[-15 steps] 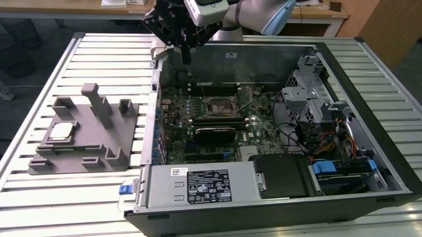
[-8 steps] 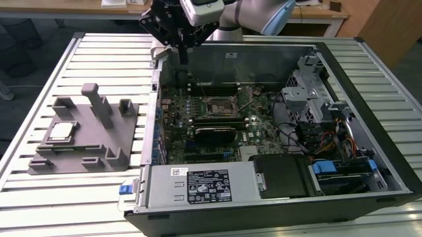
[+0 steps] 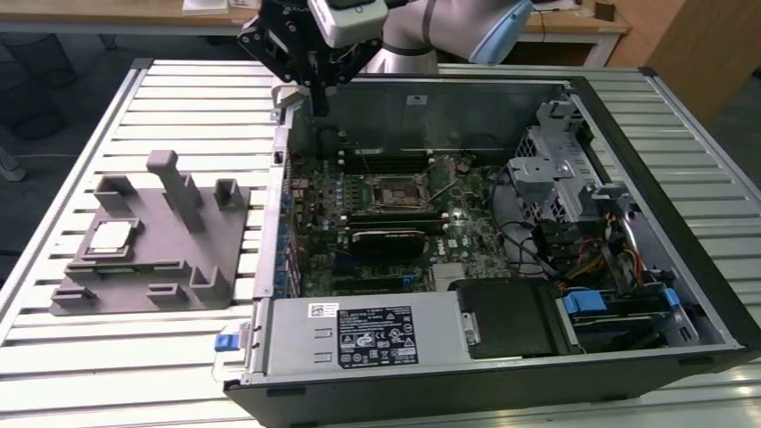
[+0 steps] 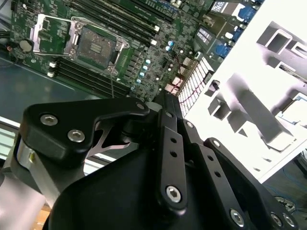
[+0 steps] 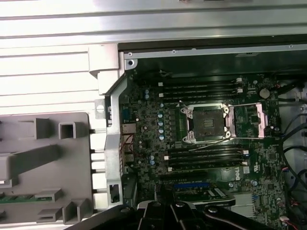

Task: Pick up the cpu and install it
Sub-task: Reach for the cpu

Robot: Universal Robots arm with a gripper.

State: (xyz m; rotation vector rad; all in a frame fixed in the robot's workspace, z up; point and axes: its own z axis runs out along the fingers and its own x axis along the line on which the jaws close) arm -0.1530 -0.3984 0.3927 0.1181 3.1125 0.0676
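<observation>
The cpu (image 3: 110, 236), a small silvery-beige square chip, lies flat on the grey fixture (image 3: 178, 267) at the exterior view's left, beside the open computer case. My gripper (image 3: 319, 107) hangs above the case's far left corner, well away from the cpu, with its black fingers closed together on nothing. The motherboard's cpu socket (image 3: 393, 190) is empty with its metal frame flipped open, and it appears in both wrist views (image 4: 96, 46) (image 5: 207, 123).
The open case (image 3: 666, 267) lies on a slatted metal table (image 3: 119, 357). Inside it are memory slots (image 5: 204, 155), a black card (image 3: 387, 239), a metal drive cage (image 3: 559, 169), cables and a power supply (image 3: 369, 334). Upright posts (image 3: 176, 183) rise from the fixture.
</observation>
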